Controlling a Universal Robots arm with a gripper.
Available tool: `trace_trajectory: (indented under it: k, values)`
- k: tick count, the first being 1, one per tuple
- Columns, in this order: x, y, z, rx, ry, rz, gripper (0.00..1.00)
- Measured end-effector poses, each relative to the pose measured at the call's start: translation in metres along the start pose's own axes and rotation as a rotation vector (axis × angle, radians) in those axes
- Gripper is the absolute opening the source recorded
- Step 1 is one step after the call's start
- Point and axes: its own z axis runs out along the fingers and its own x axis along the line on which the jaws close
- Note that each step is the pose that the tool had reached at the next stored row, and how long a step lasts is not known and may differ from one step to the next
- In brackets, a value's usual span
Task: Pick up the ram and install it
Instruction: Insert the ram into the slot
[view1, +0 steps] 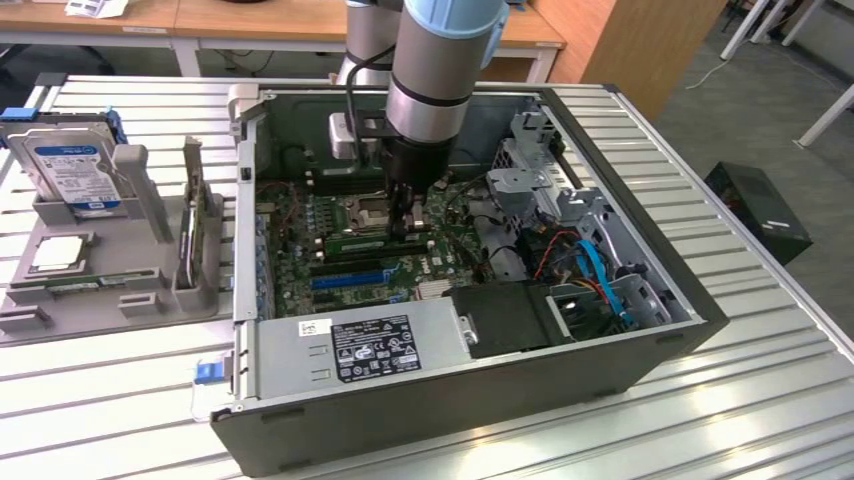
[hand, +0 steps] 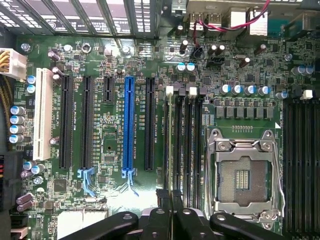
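Slatted metal bench (view1: 747, 400) holds an open computer case (view1: 601, 365), and inside it the ram (view1: 363, 243) already stands in a slot just beside the processor socket (view1: 367, 208), with the end effector (view1: 407, 226) clenched right above it, so the job looks nearly done, maybe not clicked in

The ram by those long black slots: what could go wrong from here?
The ram, seemingly pinched in the fingers, sits at closely packed memory slots; slightly off, it might jam on a slot edge or enter the neighbouring one. The open processor socket lies right beside them, so a slip could scrape its exposed contacts.
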Motion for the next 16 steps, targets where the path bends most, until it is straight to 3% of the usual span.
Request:
trace_trajectory:
  k: [6,16]
  values:
    - [0.0001,-0.0004,-0.0003,-0.0019,0.0004,0.000,0.12]
    - [0.0000,-0.0056,-0.0004,-0.0311,0.0004,0.001,0.12]
